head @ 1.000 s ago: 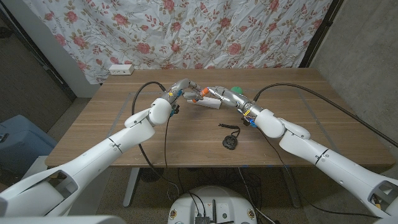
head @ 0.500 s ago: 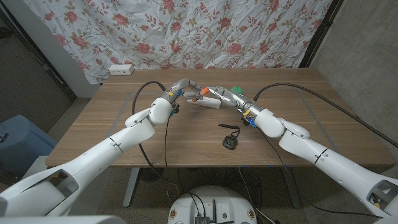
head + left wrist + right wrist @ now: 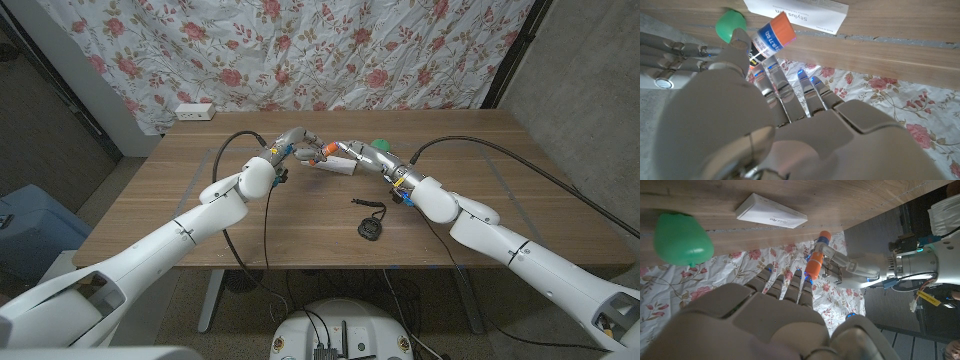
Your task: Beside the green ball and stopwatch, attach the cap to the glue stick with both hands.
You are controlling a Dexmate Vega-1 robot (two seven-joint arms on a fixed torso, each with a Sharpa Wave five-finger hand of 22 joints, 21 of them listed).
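Observation:
Above the far middle of the table my two hands meet. My left hand [image 3: 298, 146] pinches the glue stick [image 3: 771, 37], a white and blue labelled tube with an orange end [image 3: 327, 149]. My right hand [image 3: 358, 156] reaches in from the other side and is open near the stick, holding nothing. The green ball [image 3: 378, 143] lies just behind my right hand. The black stopwatch [image 3: 370, 226] with its cord lies nearer the front edge.
A flat white box [image 3: 336, 168] lies on the table [image 3: 180, 190] right under the two hands. A black cable [image 3: 265, 215] runs across the wood beside my left arm. A flowered curtain hangs behind the table's far edge.
My left hand's fingers have stayed in place at the stick. The ball, box and stopwatch have not moved.

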